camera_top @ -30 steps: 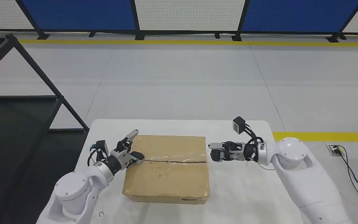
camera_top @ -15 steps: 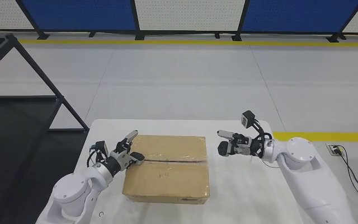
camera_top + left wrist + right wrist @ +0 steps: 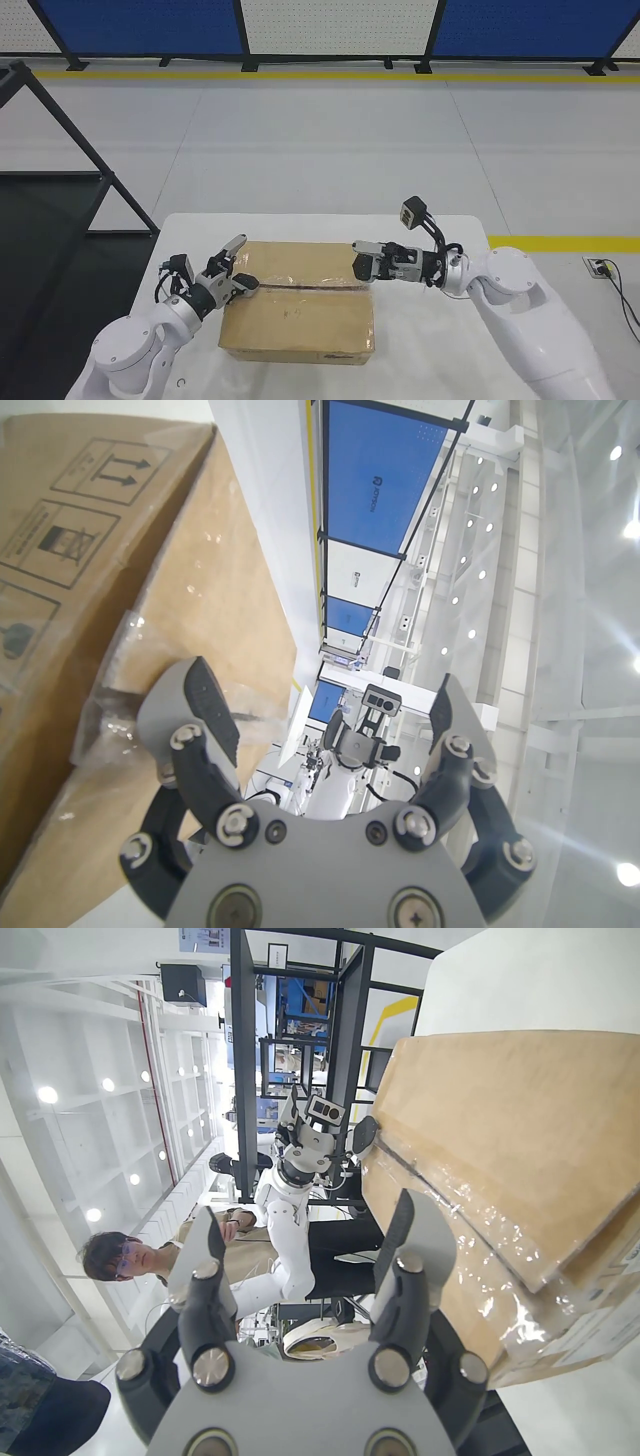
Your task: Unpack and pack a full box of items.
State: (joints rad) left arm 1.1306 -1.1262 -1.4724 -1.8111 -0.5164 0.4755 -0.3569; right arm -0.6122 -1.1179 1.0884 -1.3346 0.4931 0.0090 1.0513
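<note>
Item: brown rectangular cardboard box (image 3: pixel 300 318), closed. It sits on the white table (image 3: pixel 430 345), between the two arms. A strip of clear shiny tape (image 3: pixel 305 288) seals the centre seam from left to right.

Left gripper (image 3: pixel 243 264): jaws spread wide and empty, at the box's left end. One finger (image 3: pixel 212 705) is at the taped seam end; contact cannot be told.

Right gripper (image 3: pixel 361 259): jaws parted and empty, at the right edge of the box top, just on the far side of the seam.
</note>
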